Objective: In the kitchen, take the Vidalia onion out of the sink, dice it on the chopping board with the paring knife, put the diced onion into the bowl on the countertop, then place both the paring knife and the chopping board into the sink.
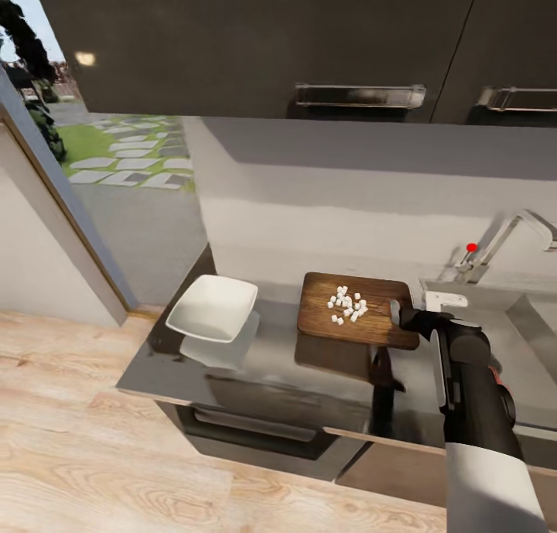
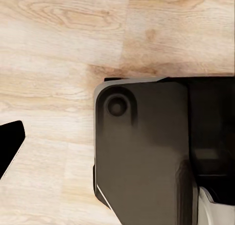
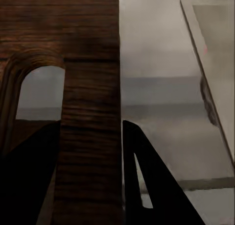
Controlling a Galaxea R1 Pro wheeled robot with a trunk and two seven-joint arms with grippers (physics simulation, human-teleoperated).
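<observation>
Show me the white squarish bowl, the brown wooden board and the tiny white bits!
White squarish bowl (image 1: 210, 309): head view, its inside bottom.
Brown wooden chopping board (image 1: 321, 316): head view, bare left part.
Tiny white onion bits (image 1: 348, 304): head view, pile's middle.

Brown wood-grained board (image 1: 371, 316) carries white onion bits (image 1: 348, 304). The bowl (image 1: 213, 307) is white, the counter (image 1: 263, 355) glossy dark grey, the tap knob (image 1: 471, 247) red, the floor (image 1: 70, 440) pale wood-grained.
</observation>
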